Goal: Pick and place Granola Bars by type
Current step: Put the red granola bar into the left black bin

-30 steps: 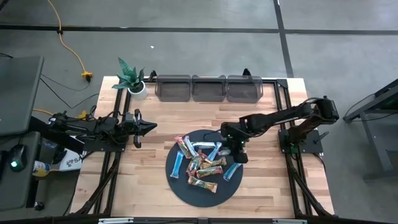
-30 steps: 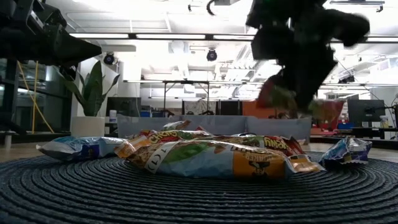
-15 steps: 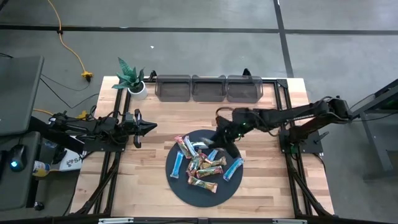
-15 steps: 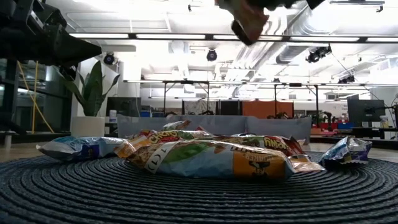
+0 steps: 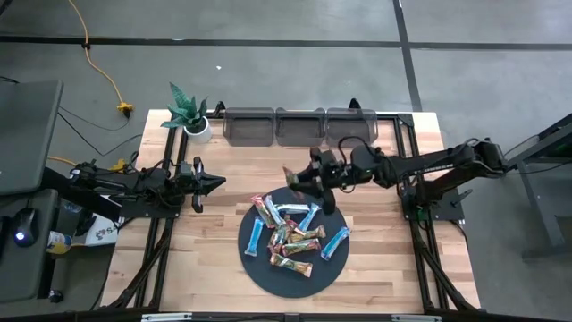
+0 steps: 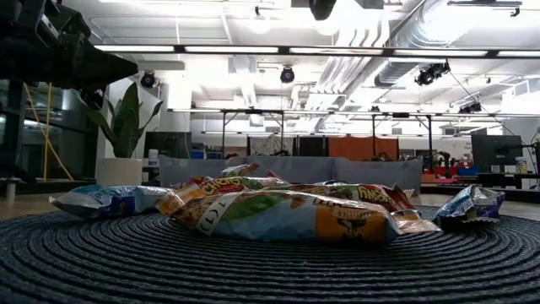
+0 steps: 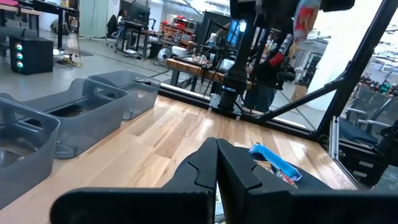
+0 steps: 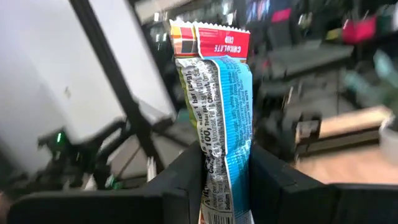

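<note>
- A flat wrapped granola bar with a red, light-blue and white shiny wrapper is standing upright between the right gripper's two dark fingers, which are pressing on it from both sides, so the gripper is grasping it.
- In the high view that gripper is hanging above the bare wood between the large dark round woven disc and the row of clear plastic bins, with the bar showing as a reddish tip at its end.
- The other granola bars, in light blue, red-pink and green-brown wrappers, are lying in a loose heap on the disc, several overlapping; one light-blue bar is lying toward the disc's right side.
- In the low view the heap is filling the middle ground on the woven disc, with the bins behind it.
- The three bins are sitting side by side along the table's far edge, and a small green potted plant in a white pot is standing just left of them.
- The left gripper is waiting over the wooden table on its left side, well apart from the disc, its fingers pressed together and empty.
</note>
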`<action>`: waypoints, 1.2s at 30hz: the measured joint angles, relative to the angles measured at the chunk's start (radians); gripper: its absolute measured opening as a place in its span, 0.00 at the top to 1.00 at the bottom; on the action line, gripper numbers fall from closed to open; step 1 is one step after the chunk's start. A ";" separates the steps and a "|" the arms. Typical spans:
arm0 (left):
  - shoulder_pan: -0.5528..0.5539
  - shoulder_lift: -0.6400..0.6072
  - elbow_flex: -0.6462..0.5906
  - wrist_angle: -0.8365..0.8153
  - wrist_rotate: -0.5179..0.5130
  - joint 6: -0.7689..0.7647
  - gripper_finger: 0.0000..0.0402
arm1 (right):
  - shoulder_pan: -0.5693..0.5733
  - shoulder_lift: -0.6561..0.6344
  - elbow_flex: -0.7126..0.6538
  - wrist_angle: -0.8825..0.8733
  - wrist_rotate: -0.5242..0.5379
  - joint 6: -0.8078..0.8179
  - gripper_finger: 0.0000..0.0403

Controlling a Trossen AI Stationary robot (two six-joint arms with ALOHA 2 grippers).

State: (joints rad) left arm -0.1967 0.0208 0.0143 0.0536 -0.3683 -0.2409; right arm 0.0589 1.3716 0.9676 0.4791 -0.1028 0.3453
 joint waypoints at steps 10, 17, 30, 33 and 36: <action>0.000 0.000 0.000 0.000 0.000 0.000 1.00 | -0.007 0.000 0.008 0.187 0.153 -0.069 0.78; 0.000 0.000 0.000 0.000 0.000 0.000 1.00 | -0.043 0.038 0.205 0.047 0.137 -0.173 0.78; 0.000 0.000 0.000 0.000 0.000 0.000 1.00 | -0.196 0.338 0.841 -0.432 -0.028 -0.224 0.78; 0.000 0.000 0.000 0.000 0.000 0.000 1.00 | -0.232 0.436 0.995 -0.497 -0.042 -0.223 0.78; 0.000 0.000 0.000 0.000 0.000 0.000 1.00 | -0.270 0.543 1.146 -0.529 -0.084 -0.219 0.78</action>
State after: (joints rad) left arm -0.1967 0.0212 0.0139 0.0536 -0.3679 -0.2409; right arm -0.2115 1.9146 2.1139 -0.0495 -0.1864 0.1267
